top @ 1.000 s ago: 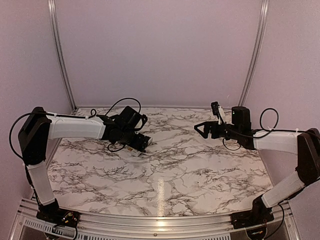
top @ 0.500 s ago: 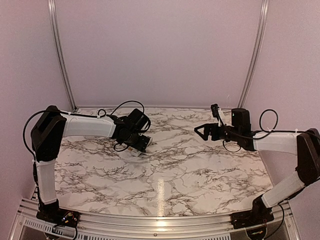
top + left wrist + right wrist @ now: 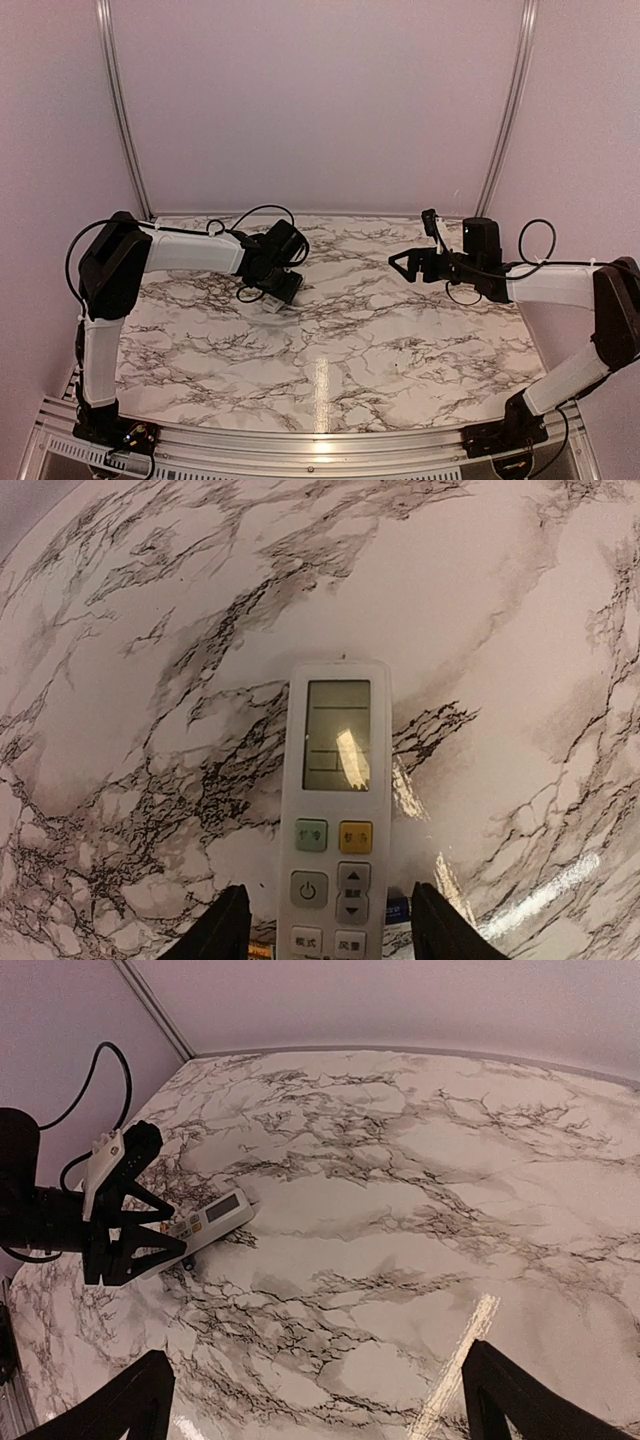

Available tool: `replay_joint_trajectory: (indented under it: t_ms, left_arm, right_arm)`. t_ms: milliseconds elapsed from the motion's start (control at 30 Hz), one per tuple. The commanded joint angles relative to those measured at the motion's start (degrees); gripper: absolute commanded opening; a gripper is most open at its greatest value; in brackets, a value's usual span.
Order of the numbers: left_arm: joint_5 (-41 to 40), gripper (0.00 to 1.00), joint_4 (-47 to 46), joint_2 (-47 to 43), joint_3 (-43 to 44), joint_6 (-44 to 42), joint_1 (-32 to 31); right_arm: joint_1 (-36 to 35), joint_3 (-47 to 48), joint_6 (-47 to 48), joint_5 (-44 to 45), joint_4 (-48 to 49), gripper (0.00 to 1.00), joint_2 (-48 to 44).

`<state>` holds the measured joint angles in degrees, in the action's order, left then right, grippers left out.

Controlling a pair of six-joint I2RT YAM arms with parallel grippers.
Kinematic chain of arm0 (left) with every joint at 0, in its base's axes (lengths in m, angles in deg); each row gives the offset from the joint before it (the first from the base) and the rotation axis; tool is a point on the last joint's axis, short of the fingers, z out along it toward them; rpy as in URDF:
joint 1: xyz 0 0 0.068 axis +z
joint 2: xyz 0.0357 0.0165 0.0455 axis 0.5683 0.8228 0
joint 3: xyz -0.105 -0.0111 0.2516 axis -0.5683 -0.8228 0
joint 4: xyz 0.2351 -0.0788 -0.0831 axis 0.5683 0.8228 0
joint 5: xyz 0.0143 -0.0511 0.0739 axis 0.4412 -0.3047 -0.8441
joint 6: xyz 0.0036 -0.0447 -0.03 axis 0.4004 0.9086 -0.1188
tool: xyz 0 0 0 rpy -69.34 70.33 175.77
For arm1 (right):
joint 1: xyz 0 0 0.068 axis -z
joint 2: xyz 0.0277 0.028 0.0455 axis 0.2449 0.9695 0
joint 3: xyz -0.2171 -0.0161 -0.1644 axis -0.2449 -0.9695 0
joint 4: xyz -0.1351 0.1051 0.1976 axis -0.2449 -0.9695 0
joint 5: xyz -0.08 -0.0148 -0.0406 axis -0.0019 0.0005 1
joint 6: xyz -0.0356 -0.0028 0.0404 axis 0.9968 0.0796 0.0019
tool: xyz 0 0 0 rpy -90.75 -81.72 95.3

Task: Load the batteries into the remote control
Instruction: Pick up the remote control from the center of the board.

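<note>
The remote control [image 3: 335, 810] lies face up on the marble table, showing its grey screen, a green and a yellow button and grey buttons. It also shows in the top view [image 3: 279, 303] and the right wrist view [image 3: 205, 1222]. My left gripper [image 3: 330, 930] is open, one finger on each side of the remote's lower end, with gaps to its sides; in the top view it [image 3: 284, 287] hangs right over the remote. A small blue-labelled piece [image 3: 397, 910] and an orange one [image 3: 260, 950] peek out beside the remote; I cannot tell what they are. My right gripper [image 3: 402, 262] is open and empty above the table's right half.
The marble table [image 3: 330, 350] has a metal rail along its near edge [image 3: 320, 445] and pale walls close on three sides. Black cables loop off both wrists, and the left arm's cable [image 3: 250, 212] arches over the far left corner.
My left arm's elbow has swung to the right and its wrist has turned, while the gripper stays over the remote. The right arm has barely moved.
</note>
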<state>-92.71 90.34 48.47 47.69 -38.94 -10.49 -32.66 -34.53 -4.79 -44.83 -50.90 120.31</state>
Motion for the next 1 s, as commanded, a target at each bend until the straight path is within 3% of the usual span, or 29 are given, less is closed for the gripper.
replay_joint_trajectory:
  t_ms: [0,633,967]
  left_arm:
    - [0.5,0.55,2.0,2.0,2.0,0.8,1.1]
    - [4.4,0.30,1.6,1.9,2.3,1.9,2.1]
    - [6.2,0.26,2.8,-4.5,3.7,1.4,2.2]
  right_arm:
    - [-0.6,-0.1,0.2,-0.4,0.7,0.99,0.1]
    - [-0.6,0.4,-0.5,-1.5,1.6,0.99,1.2]
    - [-0.6,1.5,0.3,-2.5,0.6,0.99,-0.1]
